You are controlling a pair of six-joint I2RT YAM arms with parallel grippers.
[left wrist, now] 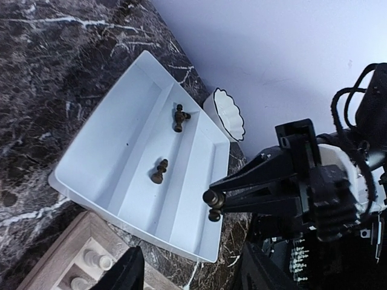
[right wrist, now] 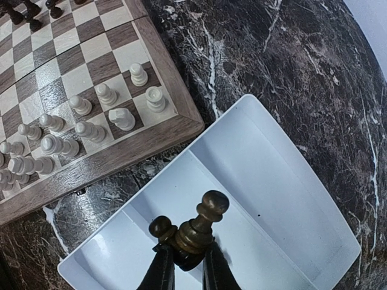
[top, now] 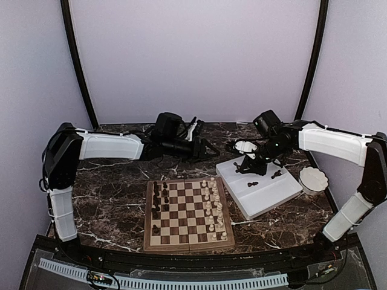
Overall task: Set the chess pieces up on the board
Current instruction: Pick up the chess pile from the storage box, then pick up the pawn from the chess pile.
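The board (top: 188, 243) lies at the front middle. Dark chess pieces (top: 157, 194) stand along its left side and cream ones along its right. My right gripper (right wrist: 186, 258) is shut on two dark chess pieces (right wrist: 199, 228) and holds them above the white tray (top: 272, 196). It also shows in the top view (top: 247, 168) and the left wrist view (left wrist: 213, 204). More dark pieces lie loose in the tray (left wrist: 159, 171), (left wrist: 179, 117). My left gripper (top: 207, 148) is open and empty, behind the board and left of the tray.
A white scalloped bowl (top: 313, 179) stands right of the tray. The cream pieces (right wrist: 121, 118) fill the board's edge nearest the tray. Dark marble table (top: 109, 199) surrounds the board.
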